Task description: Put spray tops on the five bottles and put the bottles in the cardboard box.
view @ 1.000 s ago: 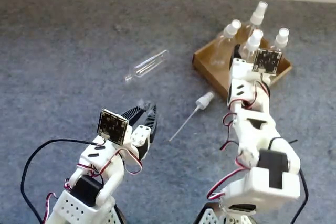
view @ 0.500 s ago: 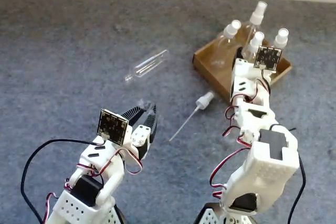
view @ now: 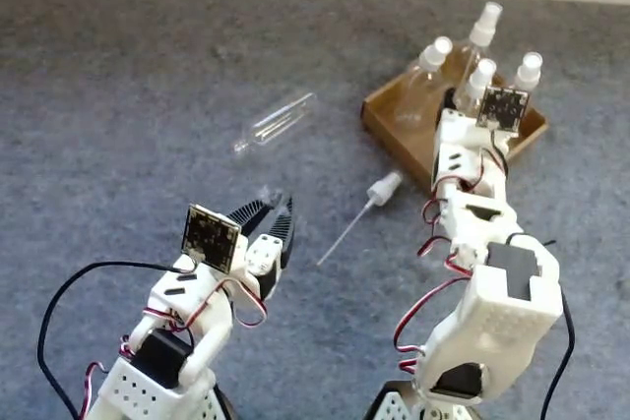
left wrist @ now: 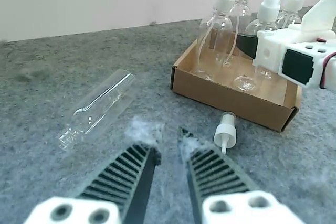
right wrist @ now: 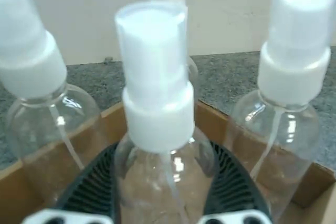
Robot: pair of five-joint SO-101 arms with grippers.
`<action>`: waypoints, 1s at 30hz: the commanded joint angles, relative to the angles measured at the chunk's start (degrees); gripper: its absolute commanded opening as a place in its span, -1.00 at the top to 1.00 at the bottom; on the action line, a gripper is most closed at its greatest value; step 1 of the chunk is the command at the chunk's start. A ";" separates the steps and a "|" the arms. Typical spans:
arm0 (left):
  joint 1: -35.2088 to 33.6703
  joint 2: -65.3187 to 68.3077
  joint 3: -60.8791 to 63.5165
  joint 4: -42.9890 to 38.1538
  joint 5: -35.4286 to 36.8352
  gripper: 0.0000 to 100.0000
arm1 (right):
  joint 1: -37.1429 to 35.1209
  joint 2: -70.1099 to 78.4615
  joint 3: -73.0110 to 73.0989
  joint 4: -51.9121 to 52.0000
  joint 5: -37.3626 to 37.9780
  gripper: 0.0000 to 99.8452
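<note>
four of the five bottles stand capped in the cardboard box (view: 389, 130). the right claw (right wrist: 163, 174) sits low inside it, its ribbed jaws pressed against both sides of the held bottle (right wrist: 160, 145), which stands upright with its base down among three other capped bottles (view: 430, 61) packed close around it.

the step in hand looks like setting this bottle down and letting go. to do it well, the jaws should spread only enough to clear the glass, since the neighbours stand just beside each pad. the claw should then draw back along its own line instead of swinging sideways. these tall, light bottles would likely tip at a small nudge, and the box wall is low.

the left claw (left wrist: 168, 135) hangs above the desk (view: 148, 66), empty, with its jaws shut. ahead of it the uncapped bottle (left wrist: 97, 108) lies on its side, well apart from the box. the last spray top (left wrist: 226, 129) lies on the desk just beside the box's near wall, with its thin tube trailing away from the box.
</note>
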 commanded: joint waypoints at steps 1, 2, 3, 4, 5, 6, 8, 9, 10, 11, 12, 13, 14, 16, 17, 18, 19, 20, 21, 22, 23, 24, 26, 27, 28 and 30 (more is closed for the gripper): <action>-0.84 -0.04 1.19 0.09 -0.44 0.99 | 0.31 -0.22 -2.77 -1.36 0.00 0.82; -0.84 -0.04 1.19 0.09 -0.44 0.99 | 0.31 -0.22 -2.77 -1.36 0.00 0.78; -0.84 -0.04 1.19 0.09 -0.44 0.99 | 0.31 -0.22 -2.77 -1.36 0.00 0.76; -0.84 -0.04 1.19 0.09 -0.44 0.99 | 0.31 -0.22 -2.77 -1.36 0.00 0.76; -0.84 0.04 1.19 0.09 -0.44 0.99 | 0.31 -0.31 -2.77 -1.36 0.00 0.76; -0.84 0.04 1.19 0.09 -0.44 0.99 | 0.31 -0.40 -2.77 -1.36 0.00 0.76; -0.84 0.04 1.19 0.09 -0.44 0.99 | 0.31 -0.57 -2.77 -1.36 0.00 0.76; -0.84 0.13 1.19 0.09 -0.44 0.99 | 0.31 -0.57 -2.77 -1.36 0.00 0.76; -0.84 0.13 1.19 0.09 -0.44 0.99 | 0.31 -0.57 -2.77 -1.36 0.00 0.75; -0.84 0.13 1.19 0.09 -0.44 0.99 | 0.31 -0.57 -2.77 -1.36 0.00 0.75; -0.84 0.13 1.19 0.09 -0.44 0.99 | 0.31 -0.57 -2.77 -1.36 0.00 0.75; -0.84 0.13 1.19 0.09 -0.44 0.99 | 0.31 -0.57 -2.77 -1.36 0.00 0.75; -0.84 0.13 1.19 0.09 -0.44 0.99 | 0.31 -0.57 -2.68 -1.36 0.00 0.75; -0.84 0.13 1.19 0.09 -0.44 0.99 | 0.31 -0.57 -2.68 -1.36 0.00 0.75; -0.84 0.13 1.19 0.09 -0.44 0.99 | 0.31 -0.57 -2.68 -1.36 0.00 0.75; -0.84 0.13 1.19 0.09 -0.44 0.99 | 0.31 -0.57 -2.68 -1.36 0.00 0.75; -0.84 0.13 1.19 0.09 -0.44 0.99 | 0.31 -0.57 -2.68 -1.36 0.00 0.75; -0.84 0.13 1.19 0.09 -0.44 0.99 | 0.31 -0.57 -2.68 -1.36 0.00 0.75; -0.84 0.13 1.19 0.09 -0.44 0.99 | 0.31 -0.57 -2.68 -1.36 0.00 0.75; -0.84 0.13 1.19 0.09 -0.44 0.99 | 0.31 -0.57 -2.68 -1.36 0.00 0.75; -0.84 0.13 1.19 0.09 -0.44 0.99 | 0.31 -0.57 -2.68 -1.36 0.00 0.75; -0.84 0.13 1.19 0.09 -0.44 0.99 | 0.31 -0.57 -2.68 -1.36 0.00 0.75; -0.84 0.13 1.19 0.09 -0.44 0.99 | 0.31 -0.57 -2.68 -1.36 0.00 0.74; -0.84 0.13 1.19 0.09 -0.44 0.99 | 0.31 -0.57 -2.68 -1.36 0.00 0.72; -0.84 0.13 1.19 0.09 -0.44 0.99 | 0.22 -0.57 -2.68 -1.36 0.00 0.69; -0.84 0.13 1.19 0.09 -0.44 0.99 | -0.13 -0.57 -2.68 -1.36 0.00 0.63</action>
